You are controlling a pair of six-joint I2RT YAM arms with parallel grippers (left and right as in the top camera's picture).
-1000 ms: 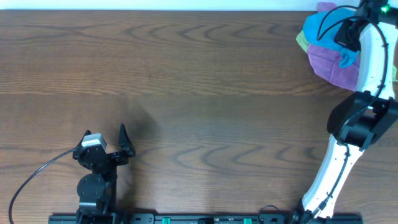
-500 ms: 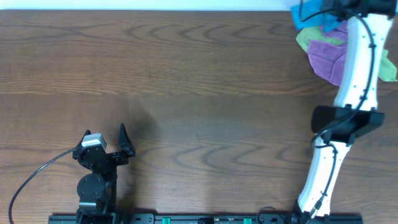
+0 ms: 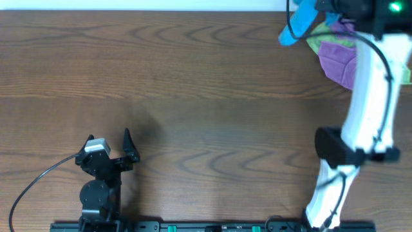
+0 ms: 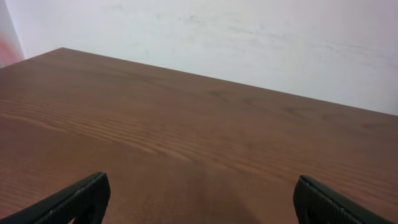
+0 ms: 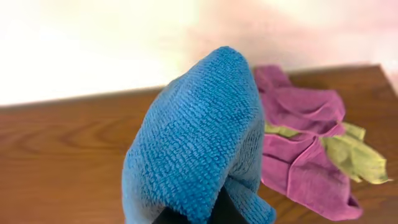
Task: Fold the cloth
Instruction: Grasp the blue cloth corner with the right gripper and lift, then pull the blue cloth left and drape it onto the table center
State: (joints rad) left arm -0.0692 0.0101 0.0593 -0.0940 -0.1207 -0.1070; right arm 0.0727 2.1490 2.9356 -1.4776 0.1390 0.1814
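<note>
The right tool [image 5: 193, 214] is clamped shut on the blue cloth [image 5: 199, 137], which bunches up over its dark fingers in a rounded, crumpled lump with no part spread flat. From above, the cloth sits at the far right of the bench [image 3: 193, 96], close to the back edge, and the white right arm reaches up to it from the near side. Just to the right of the held cloth lies a loose heap: a purple cloth [image 5: 305, 143] with a lime-green cloth [image 5: 354, 155] poking out from under its folds. In the wrist view the blue cloth overlaps the heap's edge, and I cannot tell whether they touch. The left tool [image 4: 199, 202] rests well apart at the near left of the bench, its two fingers spread wide with only bare wood between them.
</note>
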